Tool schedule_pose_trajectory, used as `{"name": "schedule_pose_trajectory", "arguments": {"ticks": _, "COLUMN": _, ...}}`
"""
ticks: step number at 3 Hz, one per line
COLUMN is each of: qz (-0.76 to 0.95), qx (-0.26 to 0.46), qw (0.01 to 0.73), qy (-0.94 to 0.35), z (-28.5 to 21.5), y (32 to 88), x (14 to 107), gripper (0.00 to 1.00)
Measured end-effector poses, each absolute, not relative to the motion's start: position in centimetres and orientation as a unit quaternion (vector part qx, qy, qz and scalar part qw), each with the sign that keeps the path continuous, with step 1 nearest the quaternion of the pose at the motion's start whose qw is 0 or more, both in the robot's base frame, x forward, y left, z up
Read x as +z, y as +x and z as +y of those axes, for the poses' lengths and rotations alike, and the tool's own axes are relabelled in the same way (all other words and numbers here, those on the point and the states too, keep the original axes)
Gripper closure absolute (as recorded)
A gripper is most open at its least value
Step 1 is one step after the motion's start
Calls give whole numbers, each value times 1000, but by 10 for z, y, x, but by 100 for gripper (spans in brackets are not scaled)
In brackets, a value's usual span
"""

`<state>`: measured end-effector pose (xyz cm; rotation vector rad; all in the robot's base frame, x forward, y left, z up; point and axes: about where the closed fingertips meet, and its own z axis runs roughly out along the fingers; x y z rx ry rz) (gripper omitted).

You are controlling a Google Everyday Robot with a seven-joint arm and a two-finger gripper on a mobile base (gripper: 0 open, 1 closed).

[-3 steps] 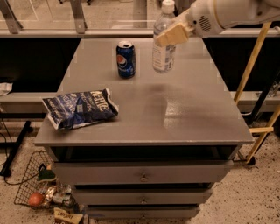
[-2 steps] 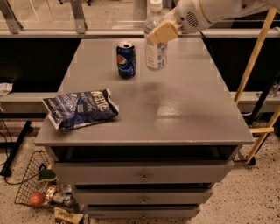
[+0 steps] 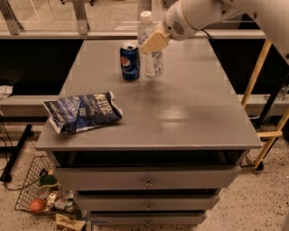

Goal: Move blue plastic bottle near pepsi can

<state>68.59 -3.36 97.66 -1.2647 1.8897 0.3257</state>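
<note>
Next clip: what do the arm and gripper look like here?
The arm is glossy white with smooth rounded casings; the round wrist housing has a small patch of dark perforations. A thin dark cable seems to trail behind it. The gripper, at the blue plastic bottle beside the pepsi can, shows a flat tan finger. No markings visible.

Upright near far edge of grey table [image 3: 194, 113]: dark blue pepsi can [image 3: 130, 62]; just right, clear white-capped blue plastic bottle [image 3: 152, 65], clasped high by gripper [image 3: 152, 40].
</note>
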Motion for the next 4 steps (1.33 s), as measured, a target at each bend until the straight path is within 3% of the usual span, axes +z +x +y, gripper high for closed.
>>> {"name": "schedule_pose_trajectory", "arguments": {"ticks": 2, "qz": 764, "qx": 134, "qw": 387, "qy": -499, "z": -24, "y": 713, "x": 947, "gripper": 100}}
{"name": "schedule_pose_trajectory", "arguments": {"ticks": 4, "qz": 763, "qx": 136, "qw": 385, "qy": -501, "z": -20, "y": 713, "x": 944, "gripper": 59}}
